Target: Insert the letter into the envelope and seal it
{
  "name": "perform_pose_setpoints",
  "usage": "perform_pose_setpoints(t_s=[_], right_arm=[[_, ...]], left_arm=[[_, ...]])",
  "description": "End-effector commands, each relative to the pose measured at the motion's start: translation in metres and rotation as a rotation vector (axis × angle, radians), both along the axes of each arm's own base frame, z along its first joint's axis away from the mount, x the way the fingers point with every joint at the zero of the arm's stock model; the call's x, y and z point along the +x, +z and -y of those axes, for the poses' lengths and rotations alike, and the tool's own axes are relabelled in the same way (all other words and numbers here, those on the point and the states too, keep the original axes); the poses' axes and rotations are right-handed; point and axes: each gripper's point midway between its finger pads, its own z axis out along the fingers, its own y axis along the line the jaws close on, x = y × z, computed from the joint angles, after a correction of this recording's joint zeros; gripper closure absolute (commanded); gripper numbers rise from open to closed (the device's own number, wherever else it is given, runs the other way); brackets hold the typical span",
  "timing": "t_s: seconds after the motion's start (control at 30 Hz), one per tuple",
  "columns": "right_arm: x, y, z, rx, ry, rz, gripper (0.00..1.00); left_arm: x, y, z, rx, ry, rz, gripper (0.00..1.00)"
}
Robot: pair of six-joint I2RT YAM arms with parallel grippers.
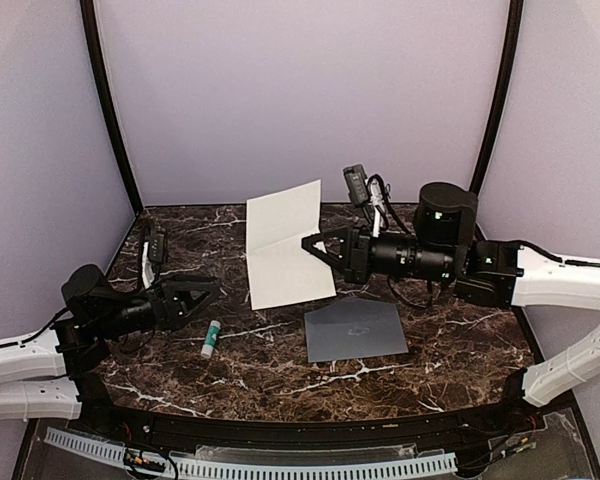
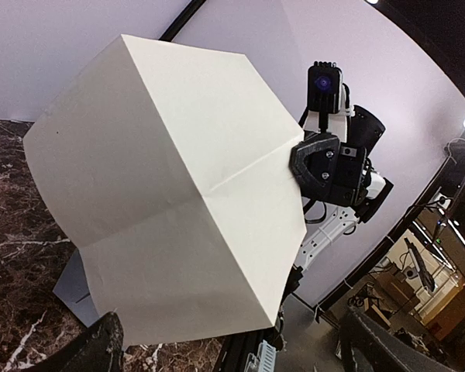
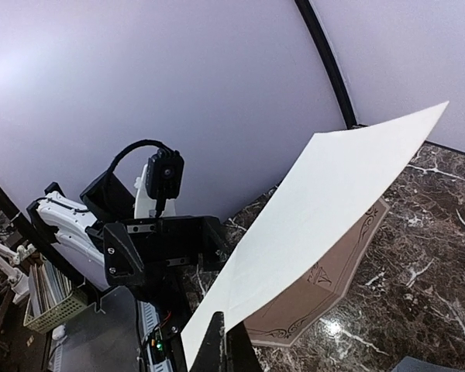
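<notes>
The right hand is clamped shut on the letter, pinching it at the right edge and holding it up off the desk, standing almost on edge. The left wrist view shows fold lines crossing the sheet, and it bends along them. That looks like light, thin paper, stiff only along its creases and likely to flop or crumple if squeezed mid-sheet. A pinch at the rim suits it, and a second pinch on the far edge would keep it flat.

The left hand is raised on the other side, jaws wide apart and holding nothing, with the glue stick down on the desk.

The envelope lies flat on the desk below the right arm, well apart from the letter. Thin and flush to the marble, it looks awkward to lift; its edge is the place to take hold.
</notes>
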Motion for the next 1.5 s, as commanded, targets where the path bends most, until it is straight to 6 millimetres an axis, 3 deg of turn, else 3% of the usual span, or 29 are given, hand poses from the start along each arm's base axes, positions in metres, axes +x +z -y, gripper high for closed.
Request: perform_pose_setpoints(t_s=[0.0,0.2,0.43,0.77,0.9,1.27,1.33,1.37,1.47], right_arm=[[-0.003,0.038,0.006,0.159,-0.03,0.066,1.0],[-0.006,0.045,0.012,0.196,-0.032,0.09,1.0],[-0.008,0.047,0.022,0.218,-0.047,0.111,1.0],[-0.019,0.051,0.044,0.247,-0.046,0.122,1.0],[-0.026,0.05,0.052,0.26,-0.031,0.124,1.0],[-0.037,0.041,0.063,0.27,-0.003,0.131,1.0],[-0.037,0.04,0.065,0.272,-0.008,0.132,1.0],[-0.035,0.039,0.068,0.27,-0.025,0.135,1.0],[-0.031,0.036,0.075,0.27,-0.065,0.139,1.0]], left_arm=[[-0.001,0.035,0.014,-0.053,-0.038,0.046,0.04],[-0.005,0.055,0.042,-0.059,-0.092,0.082,0.05],[-0.014,0.067,0.077,-0.029,-0.14,0.114,0.12],[-0.02,0.083,0.098,-0.032,-0.148,0.163,0.5],[-0.019,0.085,0.102,-0.029,-0.138,0.173,0.57],[-0.014,0.091,0.124,-0.008,-0.152,0.189,0.65],[-0.015,0.091,0.129,0.0,-0.161,0.192,0.69],[-0.017,0.093,0.133,0.004,-0.167,0.201,0.78],[-0.019,0.092,0.137,0.016,-0.173,0.207,0.84]])
